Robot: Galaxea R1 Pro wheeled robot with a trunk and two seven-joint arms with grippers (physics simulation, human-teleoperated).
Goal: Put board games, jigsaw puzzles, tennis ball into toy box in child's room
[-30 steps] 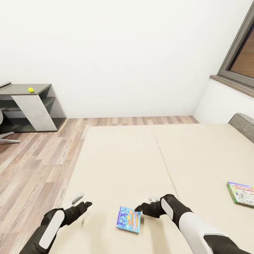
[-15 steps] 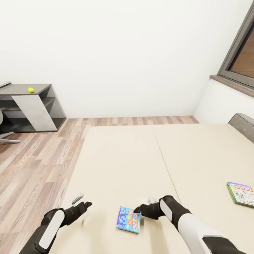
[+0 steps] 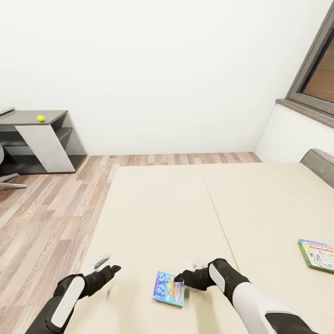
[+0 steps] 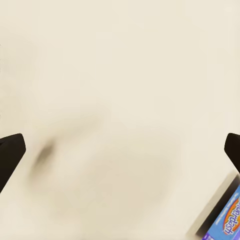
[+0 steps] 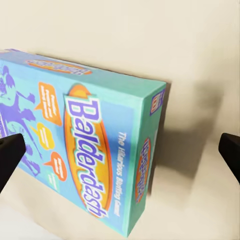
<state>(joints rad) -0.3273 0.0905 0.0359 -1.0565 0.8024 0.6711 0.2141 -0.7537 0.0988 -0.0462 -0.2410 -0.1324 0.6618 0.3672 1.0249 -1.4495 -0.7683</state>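
Judging by both games lying on the bed (image 3: pixel 260 204), the task looked barely begun: the right gripper (image 3: pixel 179 277) hung wide open and empty beside the blue game (image 3: pixel 169 288), the left gripper (image 3: pixel 107 264) spread empty nearby, the green game (image 3: pixel 317 254) toward the bed's right edge, open mattress around.

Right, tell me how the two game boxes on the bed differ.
The blue Balderdash box lies between both hands, right by the right hand; the Monopoly box lies far off toward the bed's right edge. Balderdash is blue with an orange oval; Monopoly is green-edged with a red banner. Both lie flat, face up.
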